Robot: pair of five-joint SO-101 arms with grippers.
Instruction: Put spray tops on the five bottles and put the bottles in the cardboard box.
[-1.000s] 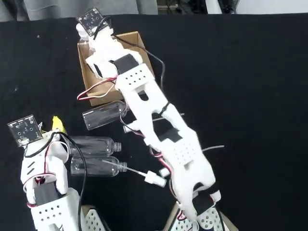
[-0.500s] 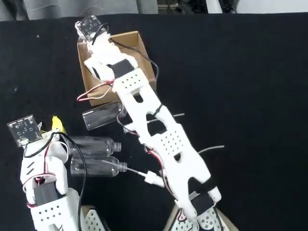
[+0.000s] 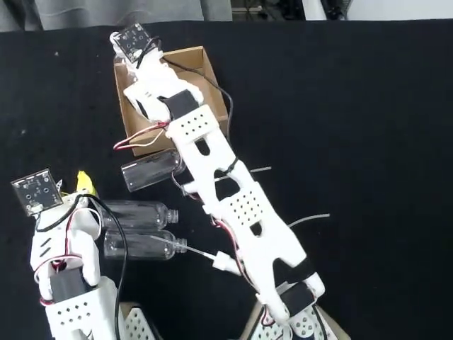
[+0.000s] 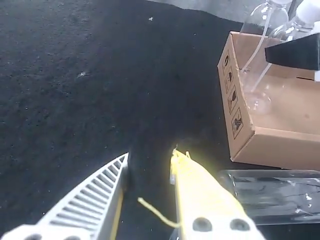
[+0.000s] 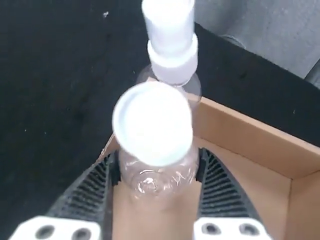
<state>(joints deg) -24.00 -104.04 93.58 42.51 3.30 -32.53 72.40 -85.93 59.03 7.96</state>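
My right gripper (image 5: 155,165) is shut on a clear bottle (image 5: 152,145) with a white spray top, held upright in the far left corner of the cardboard box (image 3: 212,78). A second topped bottle (image 5: 170,60) stands just behind it in the box (image 5: 240,135). Three clear bottles without tops lie on the black table: one (image 3: 151,170) by the box, two (image 3: 138,214) (image 3: 141,246) side by side nearer the front. A loose spray top (image 3: 228,264) lies by the nearest one. My left gripper (image 4: 150,160) hangs mostly shut over bare table near the box (image 4: 237,115).
The thin tubes (image 3: 259,170) (image 3: 311,219) of two more spray tops, which lie partly under the right arm, stick out to its right. The right arm's long white links stretch across the table's middle, from the front edge to the box. Black cloth to the right is bare.
The right arm has lowered the bottle a little at the box's far left corner. The left arm and the lying bottles have stayed put.
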